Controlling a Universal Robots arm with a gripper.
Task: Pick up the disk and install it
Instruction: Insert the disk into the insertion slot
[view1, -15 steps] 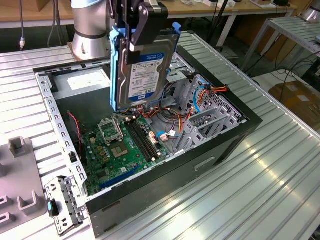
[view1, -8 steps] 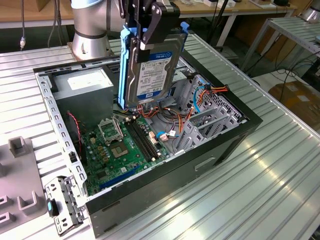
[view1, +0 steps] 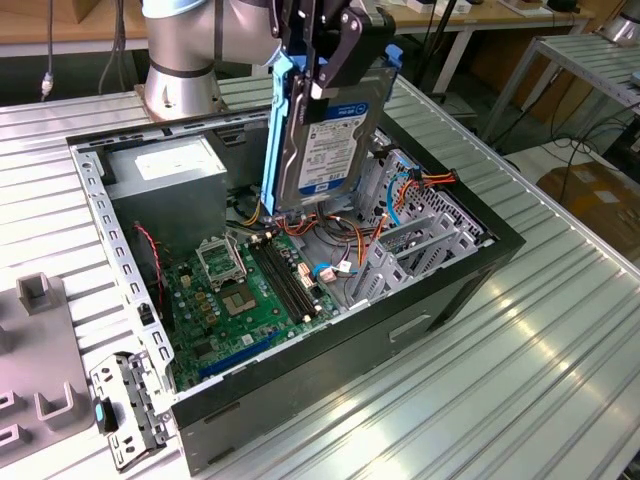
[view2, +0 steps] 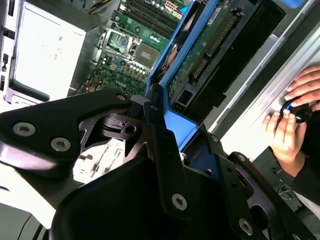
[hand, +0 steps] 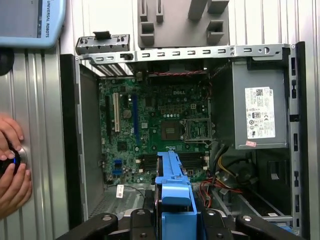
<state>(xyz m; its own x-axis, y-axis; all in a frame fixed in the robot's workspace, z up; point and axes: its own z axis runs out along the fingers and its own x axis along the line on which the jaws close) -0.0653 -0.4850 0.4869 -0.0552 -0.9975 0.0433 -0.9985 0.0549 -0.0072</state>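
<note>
Hand grips disk above open case
At upper centre of the exterior view, the hand is closed on the disk's top end. The disk hangs upright, blue-bracketed, over the case's cables. The case lies on a ribbed metal worktop.

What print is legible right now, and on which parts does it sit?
White label on the disk: print too small to read.
White sticker on the power supply: print too small to read.
On the motherboard: a brand mark, left unquoted; other markings too small.
</note>
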